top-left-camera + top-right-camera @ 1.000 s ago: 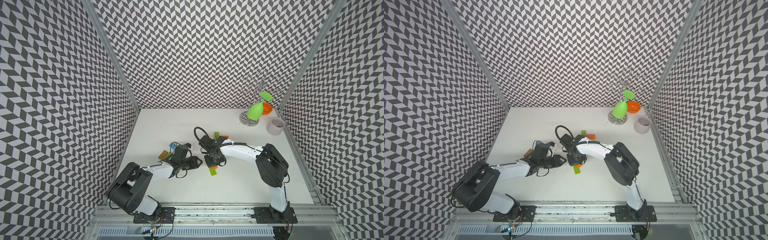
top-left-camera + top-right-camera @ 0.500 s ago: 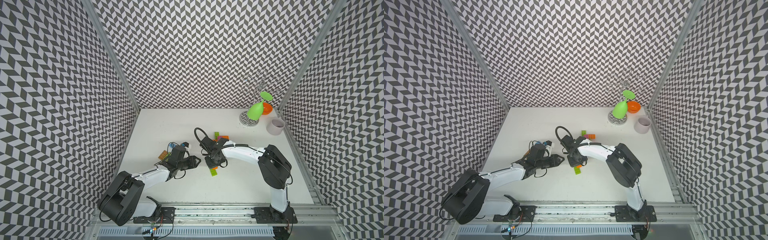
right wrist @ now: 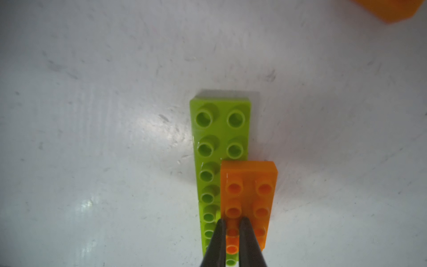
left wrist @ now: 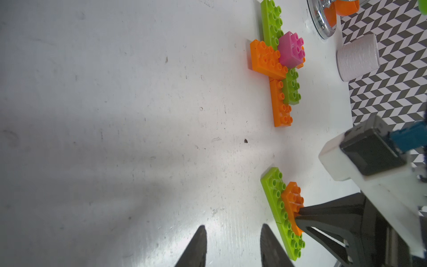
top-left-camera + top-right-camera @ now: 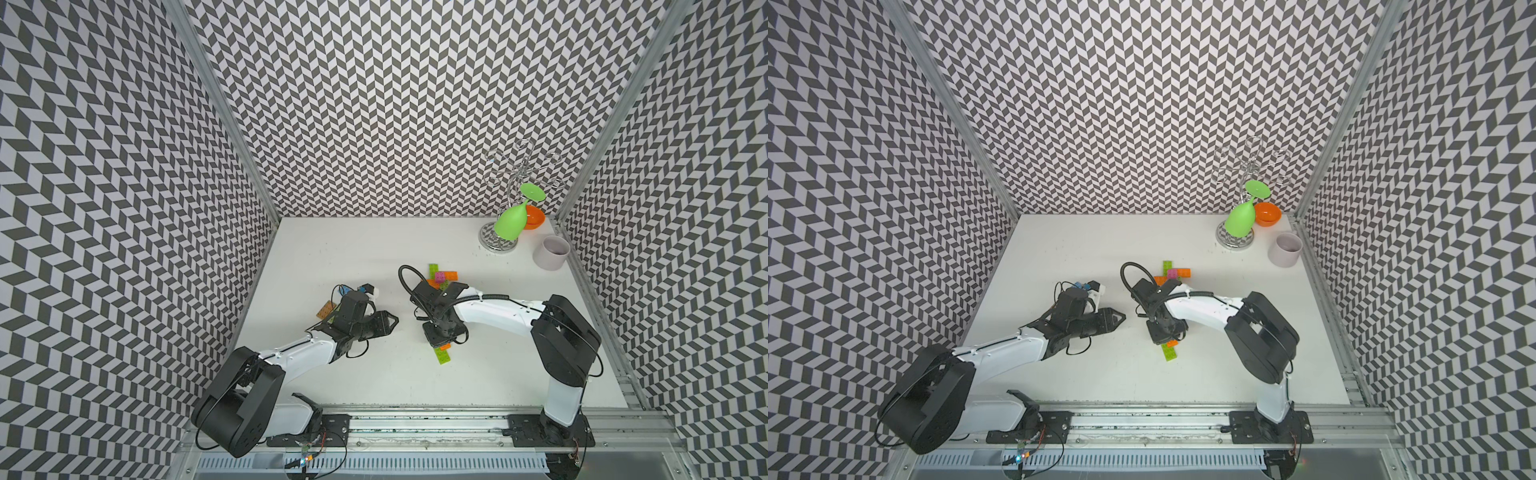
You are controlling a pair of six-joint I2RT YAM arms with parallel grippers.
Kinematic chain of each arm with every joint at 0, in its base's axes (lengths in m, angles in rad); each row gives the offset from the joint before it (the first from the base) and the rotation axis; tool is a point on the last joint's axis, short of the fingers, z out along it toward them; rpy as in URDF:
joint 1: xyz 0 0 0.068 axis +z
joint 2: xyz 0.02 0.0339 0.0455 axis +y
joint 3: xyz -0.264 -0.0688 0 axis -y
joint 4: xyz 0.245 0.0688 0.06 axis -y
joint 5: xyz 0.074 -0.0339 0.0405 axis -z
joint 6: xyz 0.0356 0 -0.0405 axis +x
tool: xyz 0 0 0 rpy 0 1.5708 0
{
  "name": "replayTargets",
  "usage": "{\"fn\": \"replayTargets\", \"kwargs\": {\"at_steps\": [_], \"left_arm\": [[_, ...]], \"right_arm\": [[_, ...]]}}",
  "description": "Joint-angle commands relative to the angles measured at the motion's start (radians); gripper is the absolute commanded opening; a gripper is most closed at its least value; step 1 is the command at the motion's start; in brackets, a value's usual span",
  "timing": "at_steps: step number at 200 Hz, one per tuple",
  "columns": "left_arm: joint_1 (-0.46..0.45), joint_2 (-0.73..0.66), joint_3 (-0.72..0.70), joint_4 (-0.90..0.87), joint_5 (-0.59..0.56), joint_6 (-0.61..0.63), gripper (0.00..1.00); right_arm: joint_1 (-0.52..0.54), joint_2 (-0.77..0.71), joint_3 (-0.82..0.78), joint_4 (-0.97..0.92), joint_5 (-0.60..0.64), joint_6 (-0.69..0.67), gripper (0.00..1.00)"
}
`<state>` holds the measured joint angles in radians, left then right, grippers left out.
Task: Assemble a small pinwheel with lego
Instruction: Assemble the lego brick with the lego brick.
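TABLE CENTRE: The right gripper (image 3: 232, 223) bears straight down on an orange plate (image 3: 248, 191). Its jaws are clenched to a sliver astride one row of studs, and we cannot tell whether they nip those studs or only press on them. The orange plate lies atop a lime green strip (image 3: 220, 129). Their long axes are parallel, running roughly 12 to 6 o'clock in both top views. The orange sits one stud row toward 3 o'clock, so half of it overhangs the table (image 5: 374, 257). The green runs out toward 6 o'clock from the jaws.

The left gripper (image 4: 232, 227), jaws parted on nothing, sits at 9 o'clock of the stack and points toward 3 o'clock. The right arm is plainly the nearer. At 12 o'clock lies a cross of bricks (image 5: 441, 277) capped by a pink square brick (image 4: 291, 49). At 2 o'clock, a grey cup (image 5: 548, 262) and an orange bowl (image 5: 1271, 221) show nothing inside.

We judge that seating the orange plate is the step in hand.
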<state>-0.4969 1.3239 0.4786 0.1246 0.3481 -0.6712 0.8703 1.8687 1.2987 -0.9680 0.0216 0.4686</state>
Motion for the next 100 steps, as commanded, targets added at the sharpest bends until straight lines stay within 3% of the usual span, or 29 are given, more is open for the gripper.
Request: {"fn": "replayTargets", "kwargs": {"at_steps": [1,55,100], "left_arm": [[0.004,-0.010,0.009,-0.024,-0.008,0.008,0.40],[0.023,-0.039,0.003,-0.045,-0.019,0.005,0.47],[0.113,-0.088,0.009,-0.138,-0.082,0.014,0.49]], "right_arm": [[0.005,0.014,0.067,-0.047,0.009,0.025,0.12],[0.002,0.004,0.129,-0.051,0.005,0.031,0.21],[-0.001,-0.041,0.115,-0.007,0.006,0.028,0.21]]}}
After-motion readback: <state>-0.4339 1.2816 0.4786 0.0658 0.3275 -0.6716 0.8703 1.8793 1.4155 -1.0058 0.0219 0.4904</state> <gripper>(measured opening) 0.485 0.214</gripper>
